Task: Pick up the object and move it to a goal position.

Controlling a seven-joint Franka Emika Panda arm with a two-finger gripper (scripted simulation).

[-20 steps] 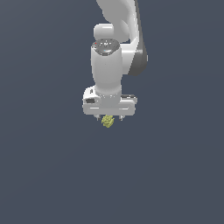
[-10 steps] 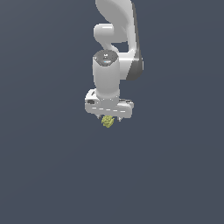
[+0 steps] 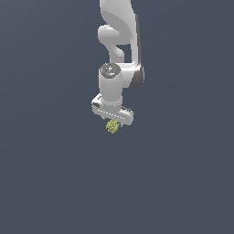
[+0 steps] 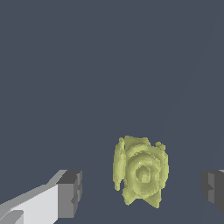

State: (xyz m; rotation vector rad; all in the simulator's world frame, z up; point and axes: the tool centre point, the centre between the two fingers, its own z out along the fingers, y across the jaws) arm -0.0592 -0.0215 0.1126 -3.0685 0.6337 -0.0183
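Note:
The object [image 3: 112, 127] is a tiny lumpy yellow-green thing with a bumpy surface, lying on the dark grey ground. My white gripper [image 3: 113, 121] hangs straight over it, pointing down. In the wrist view the object [image 4: 141, 171] sits between the two grey fingertips [image 4: 70, 193], with a clear gap on each side. The gripper [image 4: 141, 190] is open and neither finger touches the object.
The white arm [image 3: 119, 36] rises above the gripper toward the top of the exterior view. The flat dark grey ground [image 3: 55, 183] fills everything else in both views.
The gripper has come down a little and turned about its own axis. The object has stayed in the same place.

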